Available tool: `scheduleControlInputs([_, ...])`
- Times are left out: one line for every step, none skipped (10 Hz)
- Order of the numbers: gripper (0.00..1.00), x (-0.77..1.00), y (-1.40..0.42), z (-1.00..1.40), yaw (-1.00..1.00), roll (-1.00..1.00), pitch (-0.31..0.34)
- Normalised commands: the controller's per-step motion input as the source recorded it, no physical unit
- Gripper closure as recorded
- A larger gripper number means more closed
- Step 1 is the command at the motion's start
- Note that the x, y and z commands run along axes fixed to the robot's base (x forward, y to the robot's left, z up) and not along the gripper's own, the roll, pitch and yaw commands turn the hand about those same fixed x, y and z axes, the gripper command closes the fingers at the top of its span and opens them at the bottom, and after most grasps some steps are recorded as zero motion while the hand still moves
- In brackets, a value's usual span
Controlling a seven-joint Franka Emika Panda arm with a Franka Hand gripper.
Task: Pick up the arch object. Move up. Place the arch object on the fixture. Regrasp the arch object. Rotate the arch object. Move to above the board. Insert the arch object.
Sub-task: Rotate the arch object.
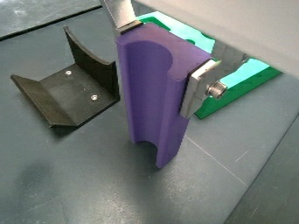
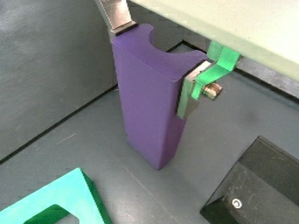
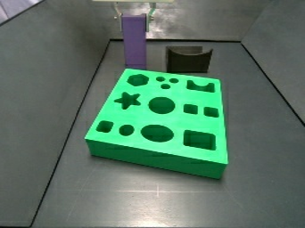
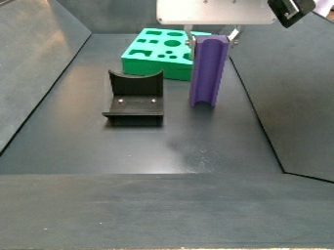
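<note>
Claw (image 1: 158, 54) gripping arch object (image 1: 155, 96), dark floor (image 1: 246, 166)

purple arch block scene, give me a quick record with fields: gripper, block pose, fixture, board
gripper: the gripper is shut on the arch object near its upper end, silver fingers on opposite faces
block pose: upright, long axis vertical; in a side view its lower end looks at or just above the floor, contact unclear
fixture: the fixture stands beside the block, apart from it, nothing on it
board: the board lies flat, all holes unfilled
</note>
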Motion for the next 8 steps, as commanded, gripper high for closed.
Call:
scheduleControlInputs([1.0,0.0,0.03,-0.19,-0.04,-0.03,-0.017])
scheduleControlInputs([0.0,0.0,0.0,0.0,-0.04,0.17,-0.017])
scheduleControlInputs([0.0,0.0,0.0,1.0,0.01,0.14,-0.016])
scheduleControlInputs([0.0,-0.01,0.0,1.0,0.01,0.14,-0.009])
scheduleControlInputs([0.0,-0.03,-0.01,0.96,0.01,0.1,0.032])
scheduleControlInputs([0.0,-0.03,-0.01,0.86,0.01,0.08,0.041])
scheduleControlInputs([0.0,-0.01,-0.01,0.56,0.01,0.01,0.055])
scheduleControlInputs([0.0,0.0,-0.01,0.38,0.01,-0.03,0.067])
